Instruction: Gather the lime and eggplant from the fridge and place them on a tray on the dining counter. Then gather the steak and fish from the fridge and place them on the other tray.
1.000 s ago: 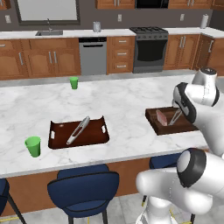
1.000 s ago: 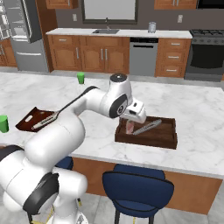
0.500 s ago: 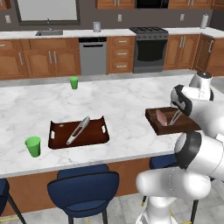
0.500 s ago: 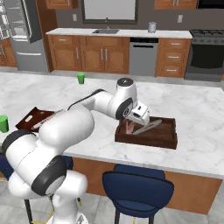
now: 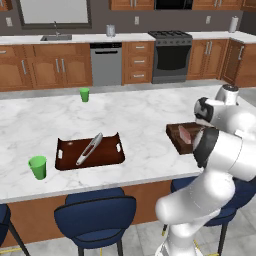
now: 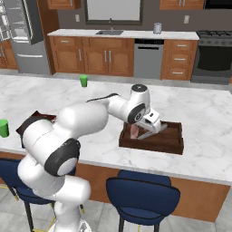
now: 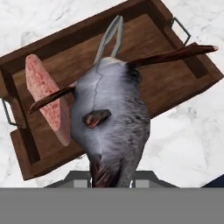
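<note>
In the hand view a grey fish with dark red fins hangs from my gripper, which is shut on its tail end. Below it lies the other tray, dark red-brown, holding a pink steak on its left side and metal tongs. From the right base view the gripper hovers low over this tray, beside the steak. A different tray with tongs sits further left on the dining counter. The fridge stands far back left. Lime and eggplant are out of view.
Green cups stand on the marble top: one at the near left and one toward the far side. Blue stools line the near edge of the island. Wall counters, a dishwasher and a stove run along the back.
The hand has crept slightly further over the right tray with the fish still held. The arm's elbow has risen.
</note>
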